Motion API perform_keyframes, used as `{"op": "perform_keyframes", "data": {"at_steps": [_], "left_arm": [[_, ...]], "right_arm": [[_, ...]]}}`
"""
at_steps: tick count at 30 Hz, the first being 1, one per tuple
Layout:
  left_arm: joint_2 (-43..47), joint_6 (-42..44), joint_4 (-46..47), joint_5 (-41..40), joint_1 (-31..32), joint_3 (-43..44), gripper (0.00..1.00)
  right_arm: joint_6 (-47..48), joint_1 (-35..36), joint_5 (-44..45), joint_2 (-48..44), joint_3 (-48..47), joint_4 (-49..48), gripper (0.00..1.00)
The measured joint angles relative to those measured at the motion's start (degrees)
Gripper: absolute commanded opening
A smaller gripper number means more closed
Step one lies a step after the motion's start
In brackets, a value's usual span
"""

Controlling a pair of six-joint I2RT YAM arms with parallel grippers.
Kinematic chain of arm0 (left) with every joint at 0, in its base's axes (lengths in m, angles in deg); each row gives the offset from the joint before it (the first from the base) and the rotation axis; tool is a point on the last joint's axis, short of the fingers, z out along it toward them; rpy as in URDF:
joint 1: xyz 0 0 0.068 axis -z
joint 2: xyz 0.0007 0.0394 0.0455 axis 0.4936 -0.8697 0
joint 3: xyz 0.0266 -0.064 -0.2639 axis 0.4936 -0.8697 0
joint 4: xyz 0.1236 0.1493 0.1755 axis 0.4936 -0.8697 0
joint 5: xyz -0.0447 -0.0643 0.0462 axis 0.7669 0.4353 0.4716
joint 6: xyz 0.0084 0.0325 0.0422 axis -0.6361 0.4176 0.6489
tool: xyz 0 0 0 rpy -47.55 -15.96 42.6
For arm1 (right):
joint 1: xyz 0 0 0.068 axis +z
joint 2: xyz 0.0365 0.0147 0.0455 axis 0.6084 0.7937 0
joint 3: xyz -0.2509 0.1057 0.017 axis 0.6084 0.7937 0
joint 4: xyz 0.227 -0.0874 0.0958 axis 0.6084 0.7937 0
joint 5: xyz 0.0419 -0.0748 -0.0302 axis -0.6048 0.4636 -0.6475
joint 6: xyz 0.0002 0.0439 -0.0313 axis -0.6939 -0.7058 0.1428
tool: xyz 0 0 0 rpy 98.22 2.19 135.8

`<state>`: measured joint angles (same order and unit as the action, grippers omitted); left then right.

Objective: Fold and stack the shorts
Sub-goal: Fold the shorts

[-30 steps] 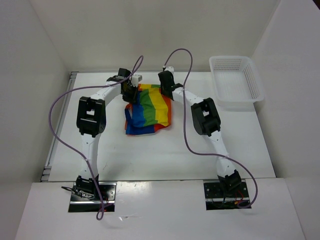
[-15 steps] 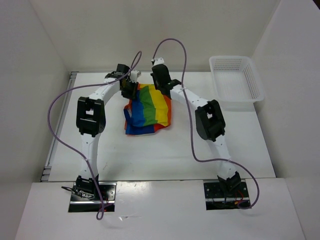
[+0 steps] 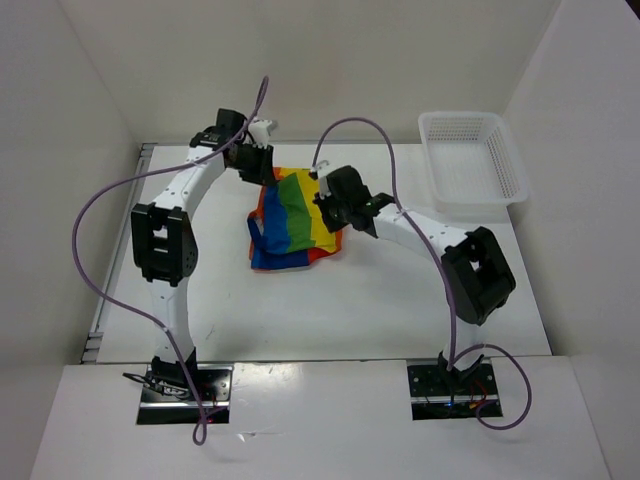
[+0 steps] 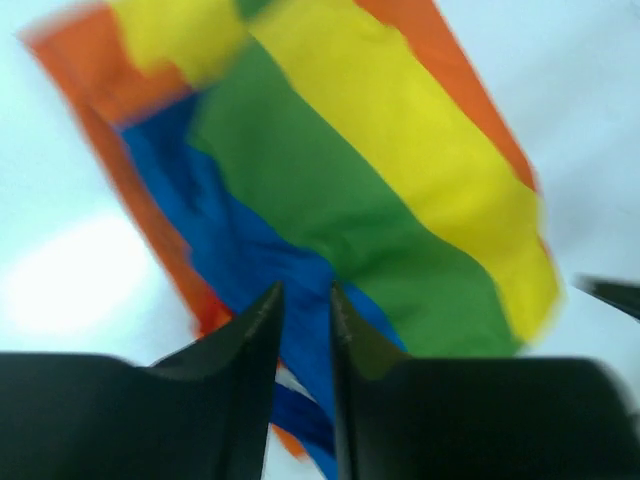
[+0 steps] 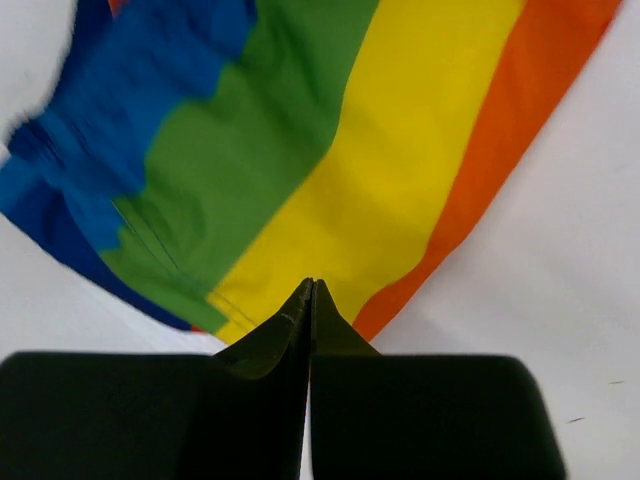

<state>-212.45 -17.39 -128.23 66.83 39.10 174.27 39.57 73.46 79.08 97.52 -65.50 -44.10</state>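
The shorts [image 3: 297, 218] lie folded on the white table, rainbow stripes up, with blue and orange edges bunched at the near left. My left gripper [image 3: 260, 163] hovers at their far left corner. In the left wrist view its fingers [image 4: 305, 288] stand a narrow gap apart with nothing between them, above the blue stripe of the shorts [image 4: 380, 200]. My right gripper [image 3: 326, 200] is over the right side of the shorts. In the right wrist view it is shut and empty [image 5: 311, 282], above the yellow stripe of the shorts [image 5: 300, 170].
A white mesh basket [image 3: 432, 165] stands at the far right of the table. White walls close in the table at the back and both sides. Purple cables loop above both arms.
My right gripper has swung from the shorts' far edge toward me, over their right side. My left gripper has risen at their far left corner. The shorts have barely moved.
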Motion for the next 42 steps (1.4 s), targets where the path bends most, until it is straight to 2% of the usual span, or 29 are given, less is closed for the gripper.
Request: {"op": "perform_keyframes", "data": {"at_steps": [4,8,13,18,25,27,29,30,35,42], "left_arm": [[4.72,0.04,-1.84,5.09,1.75,-9.86,0.23],[4.46,0.0,-4.59,7.61,5.05,-19.37,0.21],[3.23,-0.07,-4.87,3.65,7.13,-28.09,0.19],[3.26,-0.42,-4.33,0.96,6.71,-29.59,0.2],[3.39,-1.49,-4.52,2.34,6.73,-29.42,0.43],[3.48,-1.49,-5.05,2.69,6.69,-28.68,0.66],[4.04,-1.16,-5.62,2.8,6.45,-27.52,0.83],[4.52,-1.01,-5.92,2.64,6.21,-26.6,0.99],[9.7,-1.11,-6.16,2.62,3.89,-18.34,0.99],[24.81,-0.98,-0.92,-1.49,-3.04,-12.37,0.99]], "right_arm": [[-0.5,0.0,-2.99,2.69,3.58,1.79,0.0],[-2.21,0.0,-4.46,4.72,4.37,1.53,0.0],[-4.96,0.0,-3.72,5.25,8.9,0.68,0.0],[-6.88,0.0,-2.08,6.36,11.52,0.09,0.0],[-6.84,0.0,-0.92,6.4,11.43,-0.31,0.0],[-5.18,0.0,-0.63,6.36,10.64,0.28,0.0],[-2.99,-0.04,0.11,5.92,8.96,1.9,0.0],[-1.79,-0.22,0.79,5.38,7.82,2.62,0.0],[6.03,-1.86,4.39,-1.79,1.11,5.09,0.0],[14.36,-10.01,11.76,-17.94,-2.14,4.44,0.04]]}}
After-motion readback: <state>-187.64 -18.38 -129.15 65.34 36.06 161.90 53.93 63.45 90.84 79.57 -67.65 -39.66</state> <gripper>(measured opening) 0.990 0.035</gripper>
